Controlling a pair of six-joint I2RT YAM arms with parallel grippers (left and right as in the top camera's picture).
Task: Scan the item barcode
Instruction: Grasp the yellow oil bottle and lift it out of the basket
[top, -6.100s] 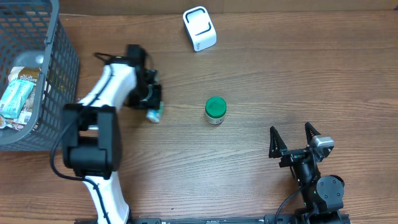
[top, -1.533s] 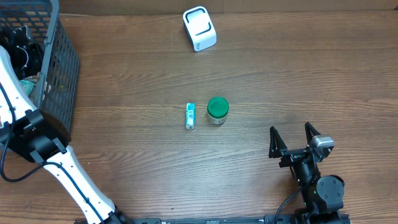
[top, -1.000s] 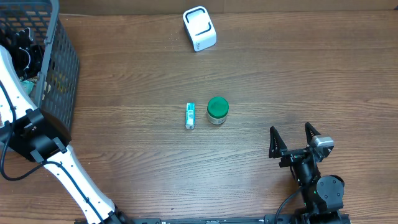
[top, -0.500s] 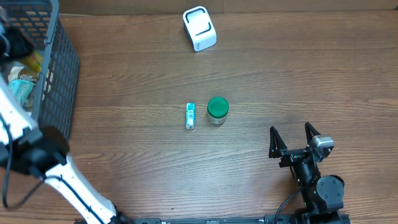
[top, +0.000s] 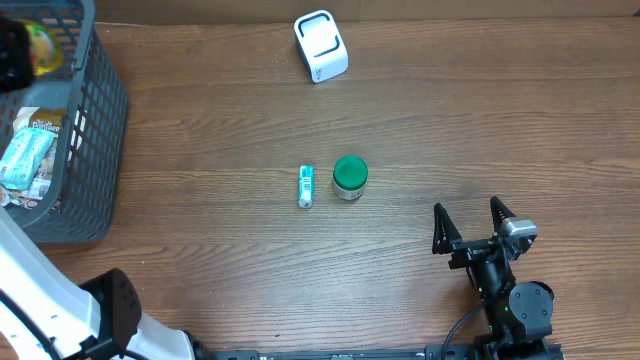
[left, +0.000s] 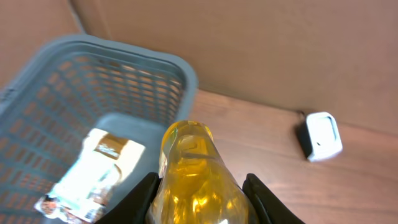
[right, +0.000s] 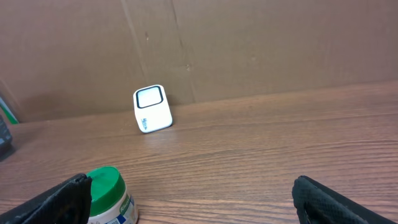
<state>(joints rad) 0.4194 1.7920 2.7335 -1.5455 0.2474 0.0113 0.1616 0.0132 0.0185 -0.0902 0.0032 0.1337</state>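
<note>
Wood-grain tabletop (top: 450, 110), cardboard wall (right: 249, 43) behind. Left tool (left: 204, 195) is clamped on a yellow bottle (left: 194, 163), one finger on each flank, and holds it in the air above the far end of the grey basket (top: 95, 120). Packets (left: 93, 163) lie in the basket below.

Judgement: translucent plastic with liquid inside, so moderately heavy. The smooth, curved body may slip or turn, so a hold across the widest part looks soundest. No barcode is visible.

Barcode scanner (top: 321, 46) stands well apart at the far edge. Small tube (top: 307, 186) and green-lidded jar (top: 348, 177) sit mid-tabletop, just beside each other. Right tool (top: 472, 228) rests near the front edge, fingers apart, empty.

Only the left wrist view shows the grip. Overhead catches just a yellow glimpse at its corner, but alone shows the tube.
</note>
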